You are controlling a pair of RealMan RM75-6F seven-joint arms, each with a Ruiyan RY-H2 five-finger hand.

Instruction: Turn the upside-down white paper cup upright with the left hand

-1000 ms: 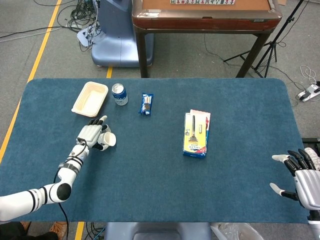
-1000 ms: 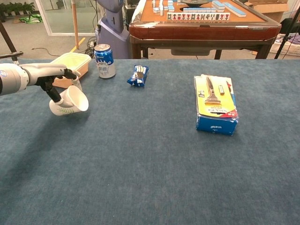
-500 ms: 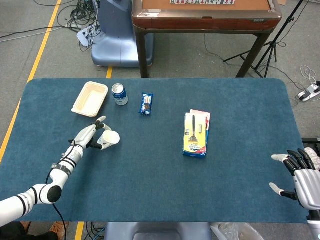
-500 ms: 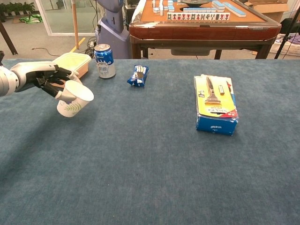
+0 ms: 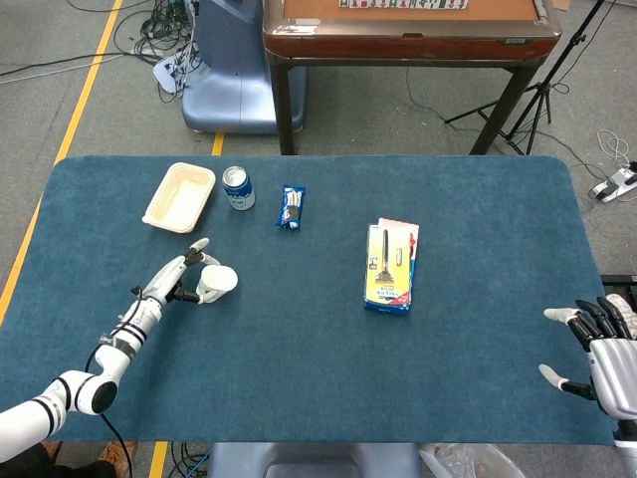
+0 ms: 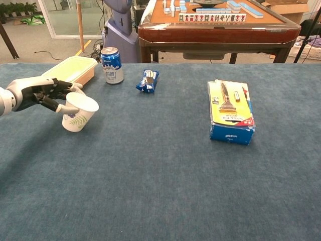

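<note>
The white paper cup [image 6: 78,111] now stands mouth-up, or very nearly so, at the left side of the table [image 6: 165,170], just near of the cream tray [image 6: 75,69] and the blue can [image 6: 112,65]. One second ago it lay tipped on its side in the left hand [image 6: 47,94], mouth facing right; half a second ago it was raised and leaning; now its base appears to meet the cloth, though contact cannot be confirmed from either view. The chest view shows a slight lean remaining.

The left hand's fingers [image 6: 64,106] are closed against the cup's left wall and rim, so the cup is held, not released. The hand has stayed nearly in place as the wrist rolled over.

The right hand [image 5: 602,351] hovers above the table near its right edge, fingers spread wide and holding nothing, unchanged over the interval.

Assessment: the inversion is essentially done. What remains is to settle the base flat and open the fingers without dragging the rim; a light cup of this kind could tip if a finger catches on withdrawal.
</note>
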